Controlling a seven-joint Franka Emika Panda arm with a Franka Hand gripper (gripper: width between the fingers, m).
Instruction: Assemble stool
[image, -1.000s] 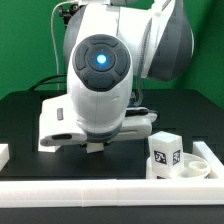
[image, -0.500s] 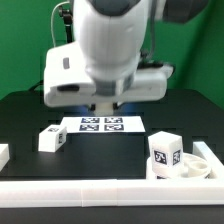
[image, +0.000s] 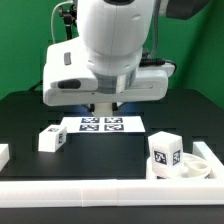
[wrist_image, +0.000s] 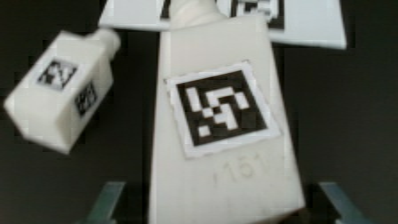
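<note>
Exterior view: seat (image: 203, 166) sitting at front corner, exterior view's right, one leg (image: 165, 150) standing against it; loose leg (image: 52, 138) lying toward exterior view's left edge; arm body partly hiding grasp

Wrist view showing: gripper (wrist_image: 219, 205) clamping third leg (wrist_image: 210, 110), seemingly over table middle. Advice: be carrying it to seat level, tag staying square, clearing loose leg

The black counter (image: 20, 120) carried the marker board (image: 100, 124) flat near its middle, with one leg (image: 52, 138) lying near it toward the exterior view's left. The seat (image: 203, 166) rested at the exterior view's right, beside the white front rail (image: 90, 192).
</note>
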